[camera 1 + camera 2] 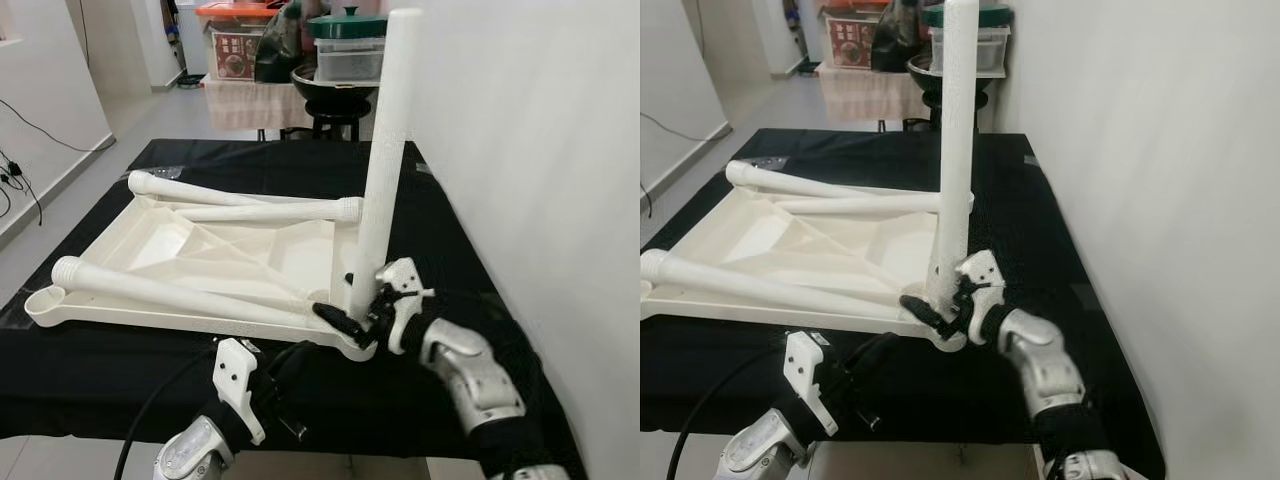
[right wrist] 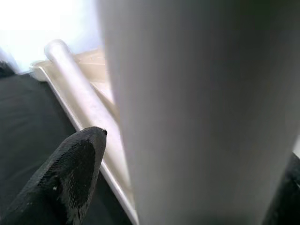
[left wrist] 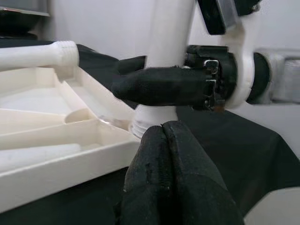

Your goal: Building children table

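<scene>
A white plastic tabletop (image 1: 200,262) lies upside down on a black cloth-covered table (image 1: 480,260), its underside ribs facing up. At the tabletop's near right corner one white leg (image 1: 385,160) stands upright in its socket, rising well above the rest. The right gripper (image 1: 352,318) is at the foot of this leg, its black fingers (image 1: 338,320) open around the leg just above the socket; in the right wrist view the leg's pale shaft sits just clear of one finger (image 2: 70,176). The second finger shows partly at the right edge there.

Three more legs lie loose on the tabletop. One long leg (image 1: 170,293) runs along the near edge from the left corner toward the upright leg. Another (image 1: 270,211) lies across the middle, its threaded end near the upright leg, and a third (image 1: 190,190) lies slanted toward the far left corner.

The left gripper (image 3: 164,136) hangs over the black cloth, just in front of the tabletop's near right corner, fingertips pressed together and holding nothing. In its wrist view they point at the leg's threaded base, close to it; whether they touch it cannot be told.

The far end of the room shows stacked containers (image 1: 345,50), partly cut off.
</scene>
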{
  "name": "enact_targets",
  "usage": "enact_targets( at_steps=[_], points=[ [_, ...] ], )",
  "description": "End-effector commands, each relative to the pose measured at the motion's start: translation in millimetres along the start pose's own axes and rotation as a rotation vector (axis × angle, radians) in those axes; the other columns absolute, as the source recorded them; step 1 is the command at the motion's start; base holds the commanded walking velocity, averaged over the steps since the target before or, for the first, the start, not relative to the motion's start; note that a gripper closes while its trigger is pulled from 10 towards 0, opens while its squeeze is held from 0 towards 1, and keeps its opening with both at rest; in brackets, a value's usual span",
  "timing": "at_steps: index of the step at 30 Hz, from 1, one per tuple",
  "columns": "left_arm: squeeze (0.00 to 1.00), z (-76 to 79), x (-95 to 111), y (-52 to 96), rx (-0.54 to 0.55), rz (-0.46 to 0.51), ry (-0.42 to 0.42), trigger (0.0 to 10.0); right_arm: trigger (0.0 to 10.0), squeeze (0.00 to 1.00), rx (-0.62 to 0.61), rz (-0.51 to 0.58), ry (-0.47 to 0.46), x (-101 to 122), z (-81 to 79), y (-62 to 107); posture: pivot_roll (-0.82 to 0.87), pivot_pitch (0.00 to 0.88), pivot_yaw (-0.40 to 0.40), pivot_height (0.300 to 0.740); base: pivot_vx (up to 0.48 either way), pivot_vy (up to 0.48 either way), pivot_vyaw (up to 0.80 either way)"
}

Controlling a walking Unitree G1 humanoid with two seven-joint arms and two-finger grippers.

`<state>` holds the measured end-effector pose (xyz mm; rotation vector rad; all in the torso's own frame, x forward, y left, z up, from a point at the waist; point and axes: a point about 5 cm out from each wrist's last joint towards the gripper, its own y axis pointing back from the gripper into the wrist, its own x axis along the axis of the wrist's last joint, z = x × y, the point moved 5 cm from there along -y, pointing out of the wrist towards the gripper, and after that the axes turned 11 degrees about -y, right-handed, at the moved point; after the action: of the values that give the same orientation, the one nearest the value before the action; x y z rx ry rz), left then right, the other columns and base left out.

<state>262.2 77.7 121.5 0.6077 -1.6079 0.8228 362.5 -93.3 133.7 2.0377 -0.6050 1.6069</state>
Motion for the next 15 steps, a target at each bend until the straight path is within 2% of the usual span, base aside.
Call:
enact_targets(
  at_steps=[1, 2, 4, 5, 7, 8, 11, 15],
  points=[
    [0.00, 1.0, 1.0, 3.8, -0.016, -0.009, -0.008, 10.0, 10.0, 0.00, 0.043, 0.000, 0.017, 3.4, -0.9, 0.1, 0.05, 0.000, -0.041, 0.740, 0.000, 0.000, 0.00],
    [0.00, 0.9, 4.1, 7.8, -0.021, -0.009, -0.009, 10.0, 10.0, 0.00, 0.054, -0.007, 0.028, 10.4, 6.1, 2.1, 0.06, 0.000, -0.041, 0.740, 0.000, 0.000, 0.00],
    [0.00, 0.9, 4.1, 7.8, -0.021, -0.009, -0.009, 10.0, 10.0, 0.00, 0.054, -0.007, 0.028, 10.4, 6.1, 2.1, 0.06, 0.000, -0.041, 0.740, 0.000, 0.000, 0.00],
    [0.00, 2.9, 8.0, 19.4, -0.028, -0.020, -0.011, 10.0, 10.0, 0.00, 0.074, 0.002, 0.044, 22.2, 11.2, 4.8, 0.09, 0.000, -0.043, 0.740, 0.000, 0.000, 0.00],
    [0.00, 2.9, 8.0, 19.4, -0.028, -0.020, -0.011, 10.0, 10.0, 0.00, 0.074, 0.002, 0.044, 22.2, 11.2, 4.8, 0.09, 0.000, -0.043, 0.740, 0.000, 0.000, 0.00],
    [0.00, 3.7, 9.2, 24.2, -0.027, -0.027, -0.007, 10.0, 0.0, 0.00, 0.084, 0.018, 0.042, 28.1, 11.8, 5.5, 0.10, 0.000, -0.042, 0.740, 0.000, 0.000, 0.00],
    [0.00, 6.2, 10.8, 30.5, -0.027, -0.039, -0.004, 10.0, 0.0, 0.00, 0.122, 0.035, 0.019, 33.0, 9.8, 7.5, 0.11, 0.000, -0.048, 0.740, 0.000, 0.000, 0.00],
    [0.00, 11.9, 12.9, 40.9, -0.025, -0.057, -0.001, 10.0, 0.0, 0.00, 0.206, -0.012, 0.022, 21.5, -2.0, 13.1, 0.11, 0.000, -0.036, 0.740, 0.000, 0.000, 0.00]
  ],
)
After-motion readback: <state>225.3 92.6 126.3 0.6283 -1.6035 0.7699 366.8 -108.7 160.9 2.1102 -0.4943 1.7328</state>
